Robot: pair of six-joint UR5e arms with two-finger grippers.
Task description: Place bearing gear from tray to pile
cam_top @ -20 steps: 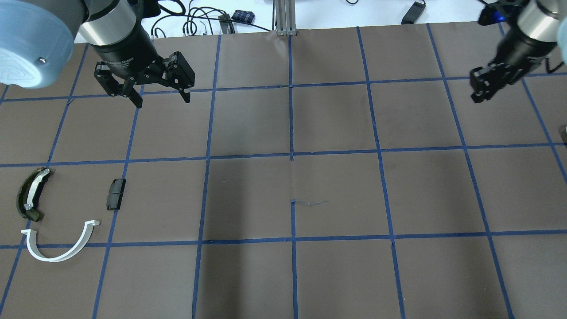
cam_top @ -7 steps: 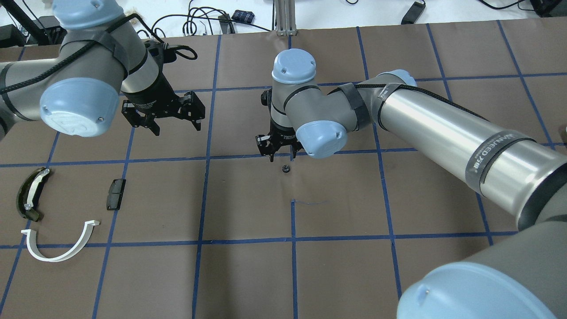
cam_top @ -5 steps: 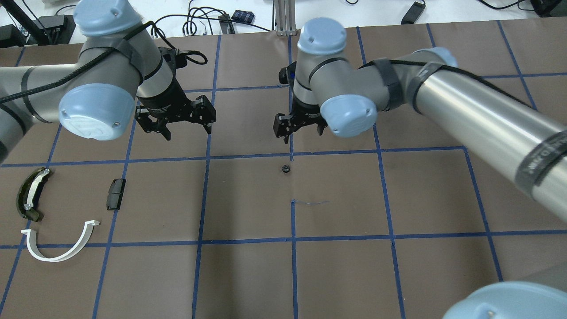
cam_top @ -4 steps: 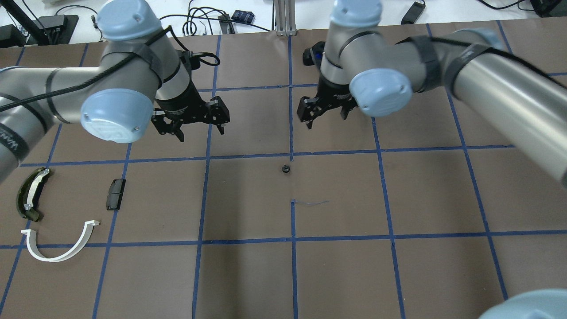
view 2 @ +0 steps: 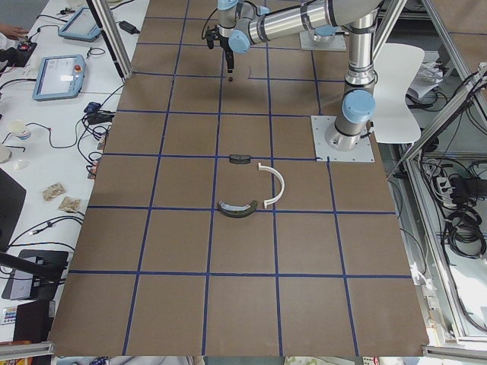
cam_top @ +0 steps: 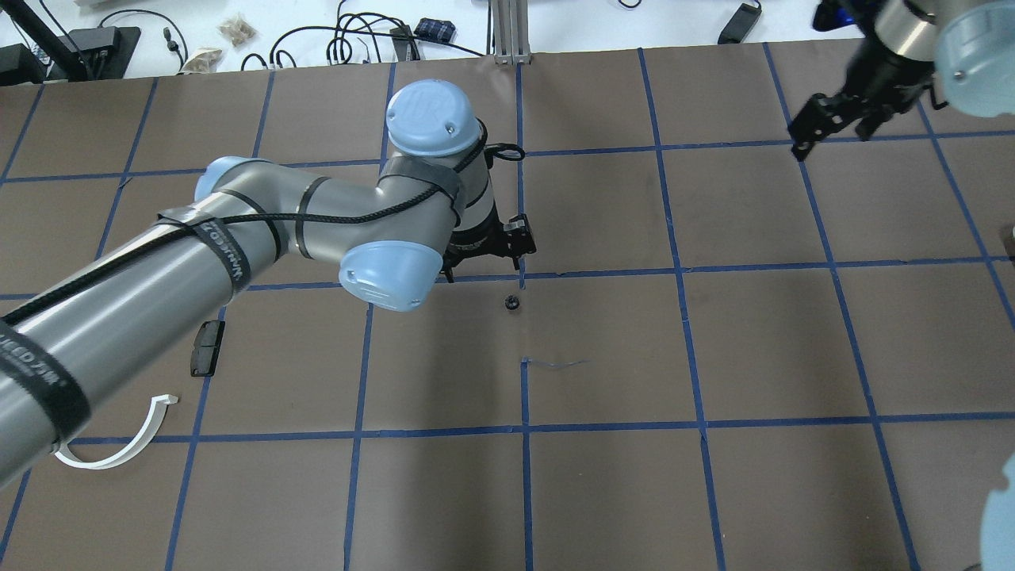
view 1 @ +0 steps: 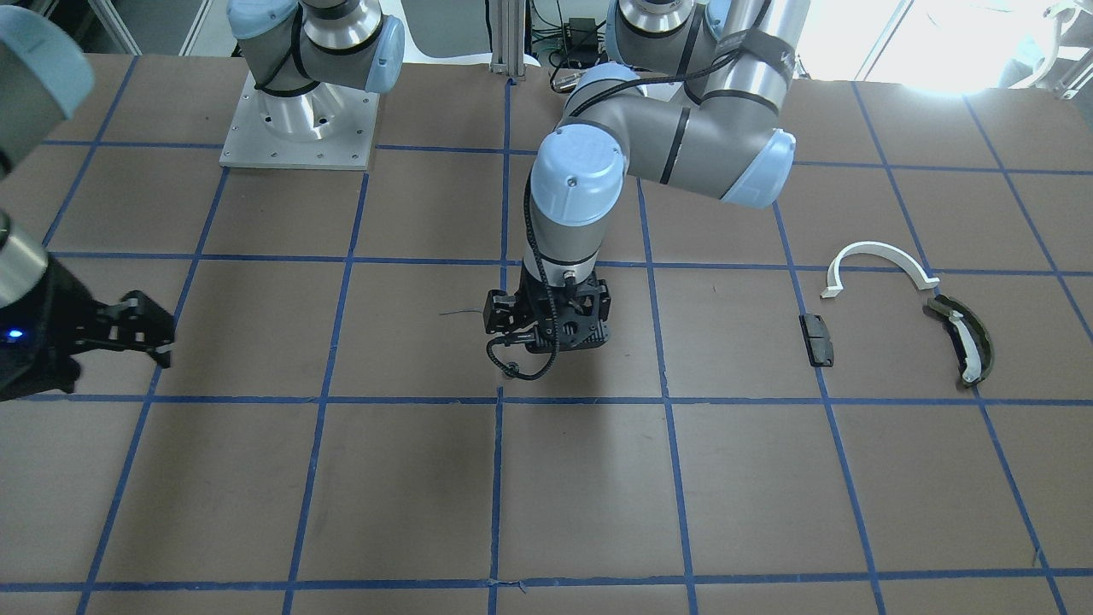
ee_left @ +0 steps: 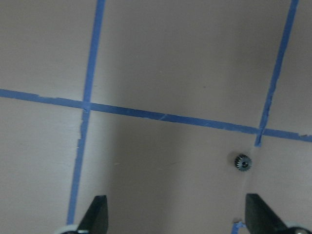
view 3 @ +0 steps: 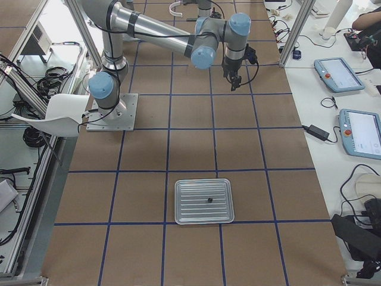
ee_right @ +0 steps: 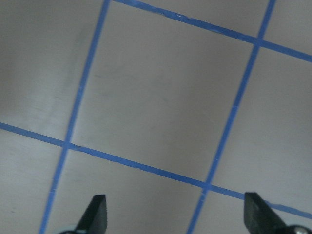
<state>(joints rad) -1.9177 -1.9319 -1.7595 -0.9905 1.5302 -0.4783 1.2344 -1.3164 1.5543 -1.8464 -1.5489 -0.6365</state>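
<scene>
A small black bearing gear lies on the brown mat at the centre. In the left wrist view the gear is ahead of my open left gripper, toward its right finger. That gripper hovers just beyond the gear, empty. My right gripper is open and empty at the far right. The pile is at the left: a white half-ring, a black block and an olive curved piece. The metal tray carries one small dark part.
Blue tape lines cross the mat. My left arm hides the olive piece and part of the half-ring from overhead. Cables and devices lie past the far edge. The tray is outside the overhead view.
My left arm has swung right to the centre, beside the gear. My right gripper has risen from the gear and pulled back to the far right, leaving the gear on the mat.
</scene>
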